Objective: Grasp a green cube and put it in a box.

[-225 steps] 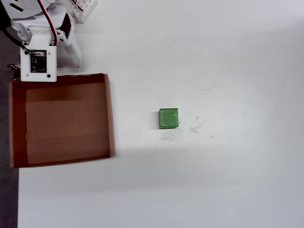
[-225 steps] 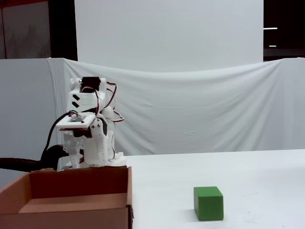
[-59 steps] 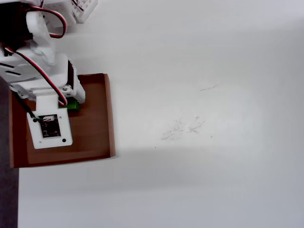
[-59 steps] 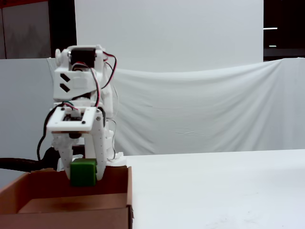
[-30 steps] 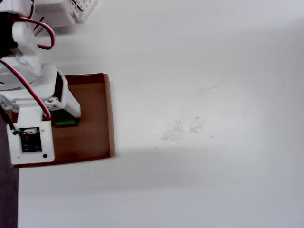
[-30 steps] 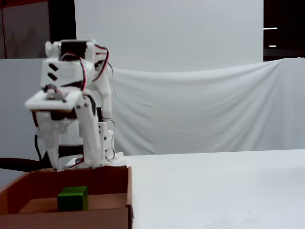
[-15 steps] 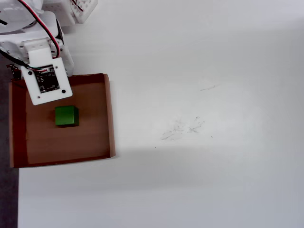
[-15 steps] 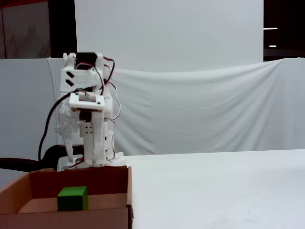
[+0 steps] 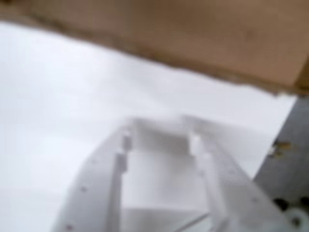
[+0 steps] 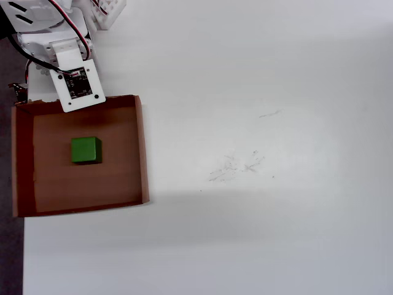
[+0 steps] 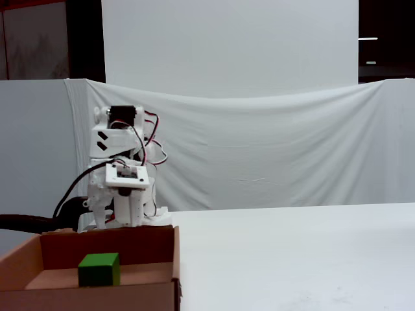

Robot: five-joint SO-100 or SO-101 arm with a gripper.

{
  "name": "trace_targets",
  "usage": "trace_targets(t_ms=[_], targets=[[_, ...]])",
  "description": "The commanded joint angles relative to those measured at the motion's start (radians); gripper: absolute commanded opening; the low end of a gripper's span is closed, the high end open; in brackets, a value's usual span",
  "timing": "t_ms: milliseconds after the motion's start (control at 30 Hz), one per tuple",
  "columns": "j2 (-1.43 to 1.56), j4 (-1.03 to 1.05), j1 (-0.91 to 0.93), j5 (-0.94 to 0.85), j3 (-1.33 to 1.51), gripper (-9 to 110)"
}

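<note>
The green cube (image 10: 85,150) lies on the floor of the box (image 10: 142,147), about at its middle in the overhead view. It also shows in the fixed view (image 11: 99,269), inside the box (image 11: 91,299). My white gripper (image 11: 118,219) hangs above the box's wall nearest the arm base, well clear of the cube. In the blurred wrist view the gripper (image 9: 159,129) has its jaws apart with nothing between them, over white table, and the brown box (image 9: 193,34) fills the top. In the overhead view the wrist board (image 10: 78,87) hides the fingers.
The arm's base (image 10: 43,24) stands at the top left corner of the overhead view, beside the box. The white table (image 10: 276,215) stretches right of the box, with faint scuff marks (image 10: 236,166). A dark strip (image 10: 9,246) marks the table's left edge.
</note>
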Motion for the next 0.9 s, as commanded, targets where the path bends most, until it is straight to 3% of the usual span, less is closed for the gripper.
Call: trace_targets(t_ms=[0,233,400,867], targets=[[0.035,0.048,-0.009,-0.025,-0.002,15],[0.08,0.071,-0.003,0.035,0.0,17],[0.08,0.046,0.002,0.465,0.0,21],[0.08,0.046,0.002,0.466,0.0,21]])
